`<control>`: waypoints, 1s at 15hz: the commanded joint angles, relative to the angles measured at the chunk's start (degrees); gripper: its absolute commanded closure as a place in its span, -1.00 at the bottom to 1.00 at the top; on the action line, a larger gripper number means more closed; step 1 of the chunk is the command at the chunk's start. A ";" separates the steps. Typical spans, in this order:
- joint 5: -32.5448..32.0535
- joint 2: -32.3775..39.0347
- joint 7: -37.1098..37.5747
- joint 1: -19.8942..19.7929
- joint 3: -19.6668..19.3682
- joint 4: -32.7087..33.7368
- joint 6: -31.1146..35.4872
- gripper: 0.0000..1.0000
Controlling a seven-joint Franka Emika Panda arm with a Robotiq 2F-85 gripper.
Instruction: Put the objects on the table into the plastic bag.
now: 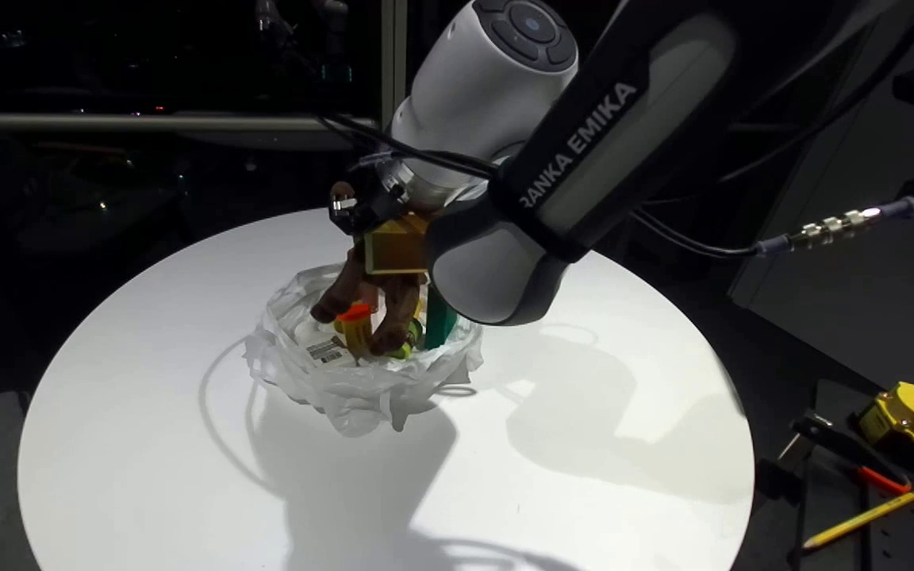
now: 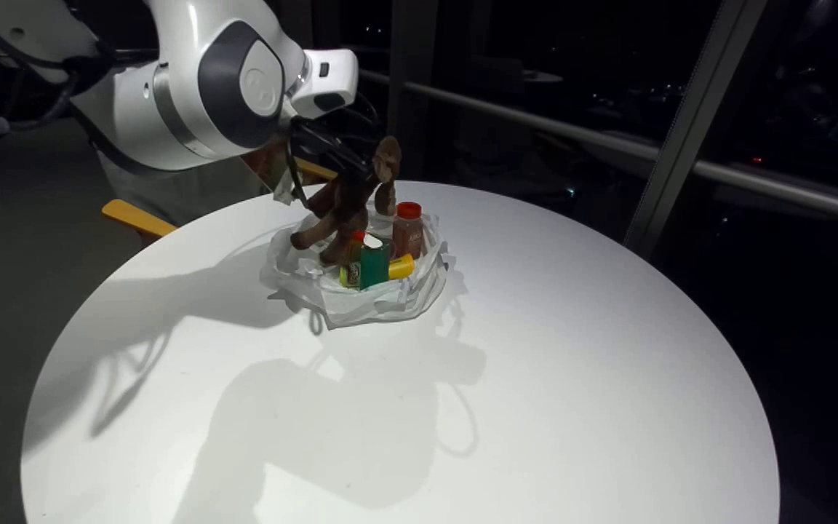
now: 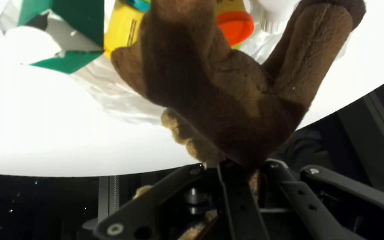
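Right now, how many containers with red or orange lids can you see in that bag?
2. The red-capped bottle stands beyond the green box in an exterior view; the orange-lidded tub shows between the brown plush animal's limbs. More may be hidden.

This place looks like a robotics lab, because there is a robot arm (image 1: pixel 584 162) marked "EMIKA" and, around four o'clock in an exterior view, a yellow emergency-stop box (image 1: pixel 909 420), a hand tool (image 1: pixel 852 451) and a pencil (image 1: pixel 862 520).

robot arm (image 1: pixel 584 147): "RANKA EMIKA", start hidden | white label (image 1: pixel 327 350): print illegible | red-capped bottle (image 2: pixel 409 239): lettering illegible
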 commanded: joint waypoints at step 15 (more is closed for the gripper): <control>-0.25 -9.14 -16.82 -17.01 18.52 2.66 -14.83 -0.78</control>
